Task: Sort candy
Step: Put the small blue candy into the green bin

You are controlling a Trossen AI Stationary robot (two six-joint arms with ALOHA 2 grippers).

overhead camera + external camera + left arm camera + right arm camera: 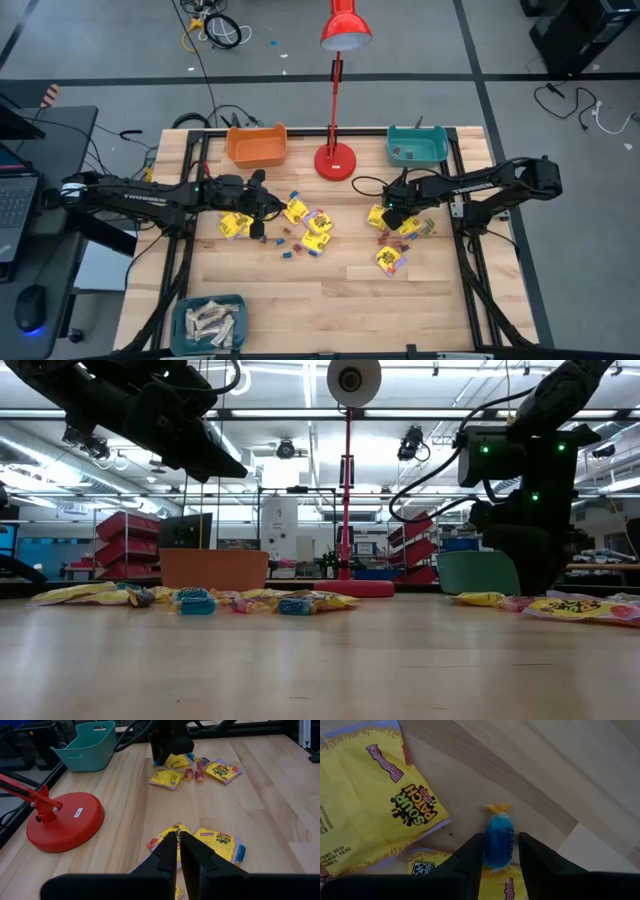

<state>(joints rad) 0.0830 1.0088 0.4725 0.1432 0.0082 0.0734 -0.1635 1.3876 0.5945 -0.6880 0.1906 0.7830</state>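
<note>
Candy lies scattered across the table's middle: yellow packets with small blue, red and brown pieces in a left cluster and a right cluster. My left gripper hangs shut above the left cluster's yellow packets, clear of the table. My right gripper is down at the right cluster, part open around a small blue wrapped candy next to a yellow packet. My right gripper has the blue candy's body between its two open fingers, coming from above and slanting forward. The candy's yellow twisted end sticks out past the fingertips. The candy is not lifted off the wood.
An orange bin and a teal bin stand at the far edge, with a red lamp's base between them. Another teal bin holding beige bars sits at the near left corner. Bare wood lies along the near side.
</note>
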